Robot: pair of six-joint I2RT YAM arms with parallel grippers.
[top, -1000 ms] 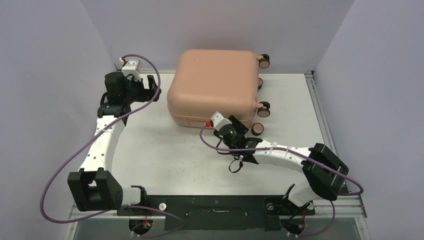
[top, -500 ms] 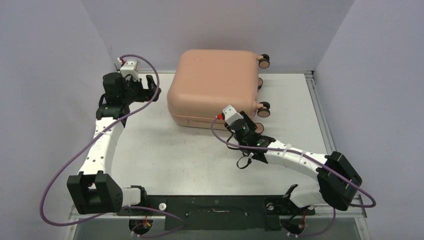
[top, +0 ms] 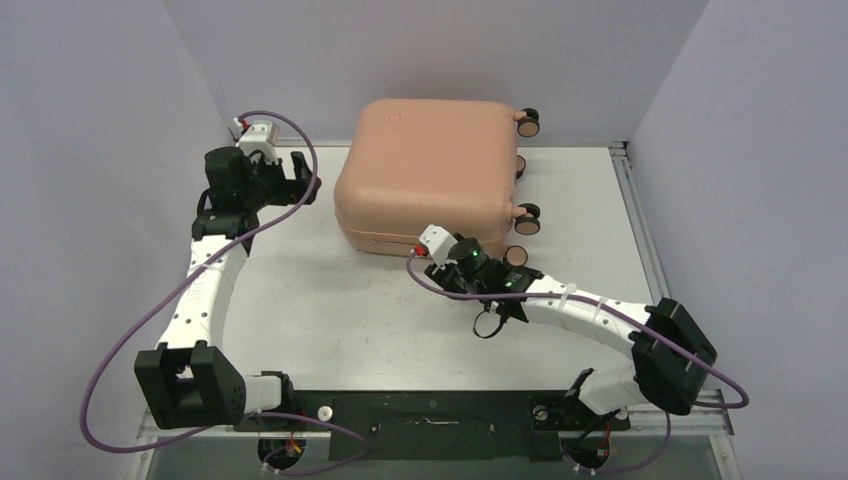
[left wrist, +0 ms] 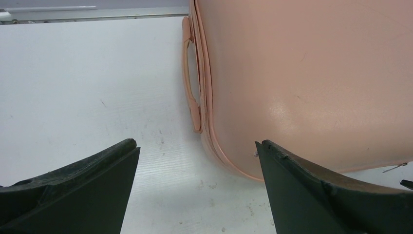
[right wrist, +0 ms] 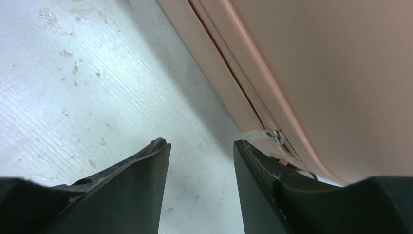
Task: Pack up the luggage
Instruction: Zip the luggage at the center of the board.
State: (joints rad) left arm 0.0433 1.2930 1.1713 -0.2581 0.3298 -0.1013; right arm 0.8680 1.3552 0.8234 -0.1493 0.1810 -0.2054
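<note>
Luggage, closed, was recorded flat at the far middle of the table; judged rigid, smooth-shelled and bulky, best taken by the side handle or, probably, the zip pull at the seam; left pincer was held wide open, right pincer part-open, both empty.

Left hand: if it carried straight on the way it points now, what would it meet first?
Most likely the luggage: its rounded corner, beside the carry handle, lies just ahead between the fingers of the open left hand, with only table before it. Depth is hard to judge.
</note>
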